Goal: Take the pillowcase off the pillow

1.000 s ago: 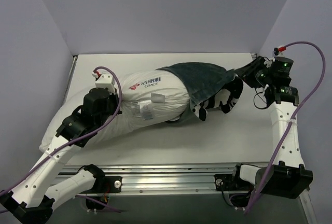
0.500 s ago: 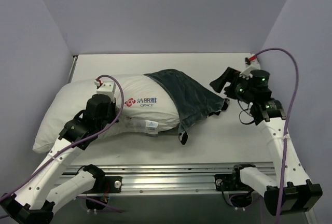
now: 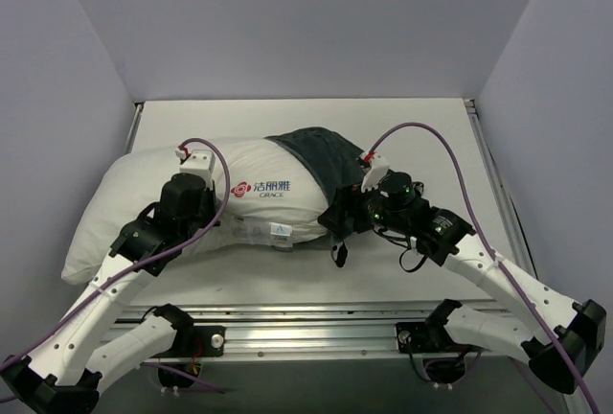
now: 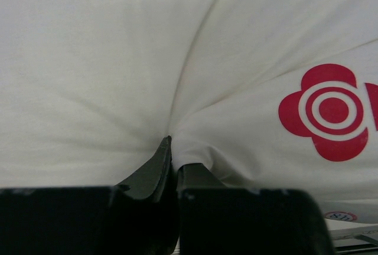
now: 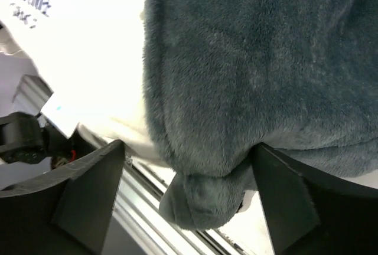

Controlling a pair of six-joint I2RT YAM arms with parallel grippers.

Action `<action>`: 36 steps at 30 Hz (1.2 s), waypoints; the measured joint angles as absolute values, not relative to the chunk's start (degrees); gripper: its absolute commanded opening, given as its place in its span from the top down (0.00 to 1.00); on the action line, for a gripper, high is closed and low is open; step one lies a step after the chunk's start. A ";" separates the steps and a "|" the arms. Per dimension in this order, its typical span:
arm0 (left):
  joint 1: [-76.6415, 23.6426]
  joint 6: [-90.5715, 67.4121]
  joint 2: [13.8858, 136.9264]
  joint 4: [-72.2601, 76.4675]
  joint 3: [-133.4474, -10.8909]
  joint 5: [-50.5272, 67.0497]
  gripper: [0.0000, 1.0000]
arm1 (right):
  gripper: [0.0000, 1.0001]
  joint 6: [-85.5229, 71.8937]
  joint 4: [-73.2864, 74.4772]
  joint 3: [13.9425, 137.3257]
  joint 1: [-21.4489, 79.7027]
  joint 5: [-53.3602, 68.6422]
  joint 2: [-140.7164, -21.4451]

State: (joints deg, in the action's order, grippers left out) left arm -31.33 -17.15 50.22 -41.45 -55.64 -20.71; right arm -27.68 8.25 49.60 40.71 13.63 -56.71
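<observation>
The white pillow [image 3: 134,213] lies across the table's left and middle, its red logo [image 3: 239,187] facing up; the logo also shows in the left wrist view [image 4: 333,110]. The dark grey-teal pillowcase [image 3: 321,155] covers only its right end. My left gripper [image 3: 209,195] is shut on a pinch of the pillow's white fabric [image 4: 118,60], just left of the logo. My right gripper [image 3: 337,217] is open at the pillowcase's near edge. Its jaws stand wide on either side of a hanging fold of plush [image 5: 248,60], with the pillow [image 5: 88,48] to the left.
The white table [image 3: 431,136] is walled at the back and both sides. An aluminium rail [image 3: 316,323] runs along the near edge, under the right gripper. A small white tag [image 3: 278,232] sits on the pillow's near side.
My right gripper let go of the pillowcase at the far right and swung in to its near edge. The pillowcase stayed over the pillow's end. The pillow shifted left.
</observation>
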 measured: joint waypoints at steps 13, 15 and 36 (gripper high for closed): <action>-31.88 -17.37 49.93 -41.60 -55.64 -19.03 0.98 | 1.00 -26.98 7.33 48.25 37.08 3.55 -57.84; -32.36 -17.47 49.93 -41.30 -55.64 -17.52 0.98 | 1.00 -27.44 7.35 48.07 34.35 4.49 -56.45; -31.44 -18.98 46.33 -47.86 -56.86 -23.40 0.98 | 1.00 -27.35 12.78 45.06 13.43 14.37 -52.60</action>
State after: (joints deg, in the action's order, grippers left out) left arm -31.44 -18.98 46.33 -47.86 -56.86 -23.40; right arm -27.35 12.78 45.06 13.43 14.37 -52.60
